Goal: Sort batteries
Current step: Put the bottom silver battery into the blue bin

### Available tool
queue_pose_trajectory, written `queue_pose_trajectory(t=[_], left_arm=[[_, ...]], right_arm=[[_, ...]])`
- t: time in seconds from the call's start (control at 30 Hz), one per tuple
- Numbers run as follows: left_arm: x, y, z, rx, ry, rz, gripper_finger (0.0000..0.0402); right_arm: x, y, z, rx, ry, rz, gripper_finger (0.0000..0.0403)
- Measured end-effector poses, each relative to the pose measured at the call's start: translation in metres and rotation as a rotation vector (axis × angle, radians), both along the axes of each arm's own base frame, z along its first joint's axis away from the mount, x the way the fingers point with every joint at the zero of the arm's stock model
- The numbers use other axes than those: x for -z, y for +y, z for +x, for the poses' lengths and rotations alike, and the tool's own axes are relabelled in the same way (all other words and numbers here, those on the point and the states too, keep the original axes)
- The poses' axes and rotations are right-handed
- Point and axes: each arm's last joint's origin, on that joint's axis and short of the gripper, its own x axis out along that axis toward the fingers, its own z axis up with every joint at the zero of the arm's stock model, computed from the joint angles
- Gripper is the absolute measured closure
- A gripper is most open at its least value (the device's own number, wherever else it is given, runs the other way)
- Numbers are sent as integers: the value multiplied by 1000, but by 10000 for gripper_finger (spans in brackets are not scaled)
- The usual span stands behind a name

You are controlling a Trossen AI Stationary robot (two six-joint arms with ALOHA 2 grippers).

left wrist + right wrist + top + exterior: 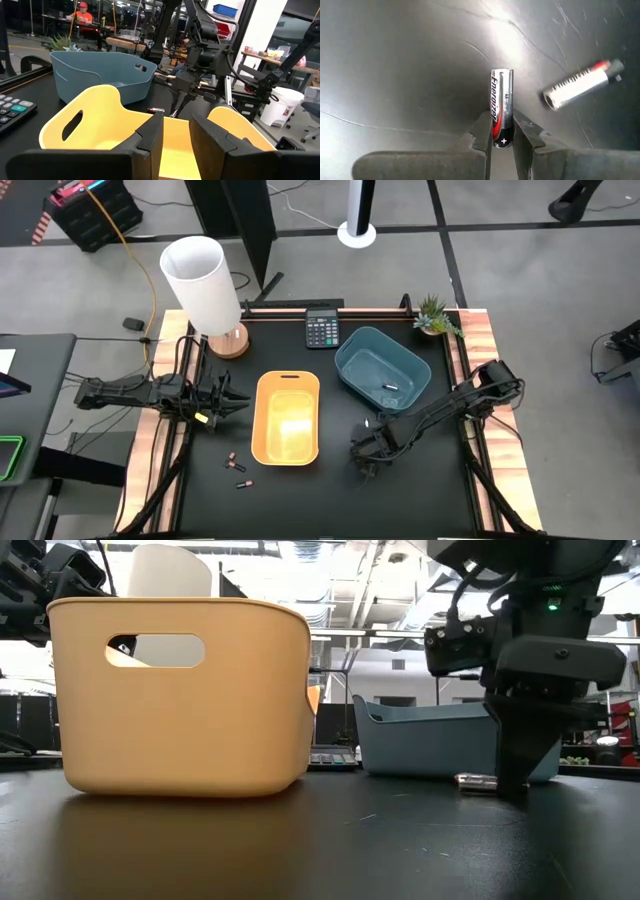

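A: High view: right gripper (366,450) down on the table (420,480) right of the yellow bin (287,418), in front of the blue bin (383,367); one battery in the blue bin (390,387), dark batteries (236,468) loose near the yellow bin. Finger state unreadable here.

B: Right wrist view: fingers (481,131) clamped on a silver battery (501,116); a second battery (581,83) lies just beside.

A: Left wrist view: left gripper (175,131) parted, holding nothing, at the yellow bin's rim.
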Motion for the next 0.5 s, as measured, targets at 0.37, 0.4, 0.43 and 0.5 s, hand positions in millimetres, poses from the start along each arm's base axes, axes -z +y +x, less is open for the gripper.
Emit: queue_pose_trajectory(t=[0.37, 0.4, 0.43, 0.5], left_arm=[[0, 0, 0, 0, 0, 0, 311], [0, 0, 0, 0, 0, 0, 311], [0, 0, 0, 0, -1, 0, 311], [0, 0, 0, 0, 0, 0, 311]], right_arm=[[-13, 1, 11, -41, -43, 1, 338], [-16, 1, 13, -44, -52, -4, 338], [-18, 0, 15, -45, -59, -11, 338], [-24, -2, 19, -51, -66, -22, 338]])
